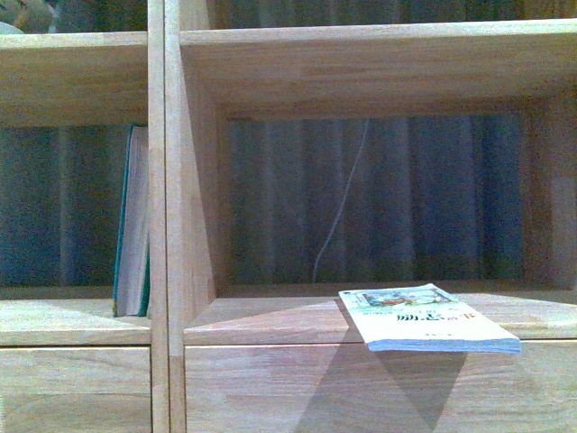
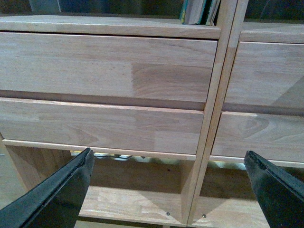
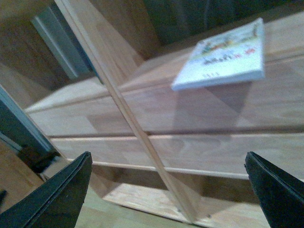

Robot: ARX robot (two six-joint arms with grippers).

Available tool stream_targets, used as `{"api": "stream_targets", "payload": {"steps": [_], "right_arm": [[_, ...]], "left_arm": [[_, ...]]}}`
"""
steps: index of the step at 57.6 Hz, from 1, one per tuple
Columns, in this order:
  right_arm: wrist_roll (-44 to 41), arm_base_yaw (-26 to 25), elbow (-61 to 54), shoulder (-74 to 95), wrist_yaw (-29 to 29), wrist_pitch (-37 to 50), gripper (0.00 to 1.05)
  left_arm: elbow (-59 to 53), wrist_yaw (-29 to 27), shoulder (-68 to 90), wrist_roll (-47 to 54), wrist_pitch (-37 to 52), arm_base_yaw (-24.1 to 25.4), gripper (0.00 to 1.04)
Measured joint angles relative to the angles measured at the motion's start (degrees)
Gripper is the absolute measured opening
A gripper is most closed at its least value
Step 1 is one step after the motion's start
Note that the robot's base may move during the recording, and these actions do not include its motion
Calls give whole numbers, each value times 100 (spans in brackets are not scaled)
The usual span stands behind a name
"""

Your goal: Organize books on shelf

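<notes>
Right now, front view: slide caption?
Teal book upright in left cubby; white paperback flat, overhanging the shelf edge in right cubby.

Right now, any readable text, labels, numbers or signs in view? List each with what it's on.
Cover of the white book: title in large dark and red characters, too blurred to read in the front or right wrist view.
Same cover: smaller print near the title, too small to read.
On the teal book: no text visible.
On the shelf and its drawer fronts: no labels, numbers or signs.
</notes>
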Motion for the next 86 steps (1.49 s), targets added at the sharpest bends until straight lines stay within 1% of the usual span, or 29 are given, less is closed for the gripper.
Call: {"api": "stream_targets", "payload": {"steps": [5, 10, 11, 16, 24, 30, 47, 51, 60, 71, 73, 86], "right_arm": [[341, 592, 581, 1043, 448, 619, 98], [673, 855, 1023, 2048, 719, 1130, 98], [695, 859, 1069, 2164, 739, 1189, 98], [1434, 826, 1591, 3414, 820, 1558, 98], [2271, 756, 1976, 4393, 890, 1847, 98], [2702, 723, 2227, 4874, 962, 1928, 98], [3644, 503, 2870, 5932, 1460, 2004, 98], [3753, 476, 2990, 6094, 1574, 2002, 98], [4124, 472, 3370, 6411, 1784, 1873, 98], [4682, 603, 3746, 6653, 2170, 1727, 98], [4793, 634, 3794, 6677, 2269, 1707, 96], [5167, 789, 4006, 6795, 2699, 1596, 63]], "left_arm": [[0, -2, 0, 0, 0, 0, 98], [0, -2, 0, 0, 0, 0, 98], [0, -2, 0, 0, 0, 0, 98], [0, -2, 0, 0, 0, 0, 98], [0, -2, 0, 0, 0, 0, 98], [0, -2, 0, 0, 0, 0, 98], [0, -2, 0, 0, 0, 0, 98], [0, -2, 0, 0, 0, 0, 98], [0, -2, 0, 0, 0, 0, 98], [0, -2, 0, 0, 0, 0, 98], [0, -2, 0, 0, 0, 0, 98], [0, -2, 0, 0, 0, 0, 98]]}}
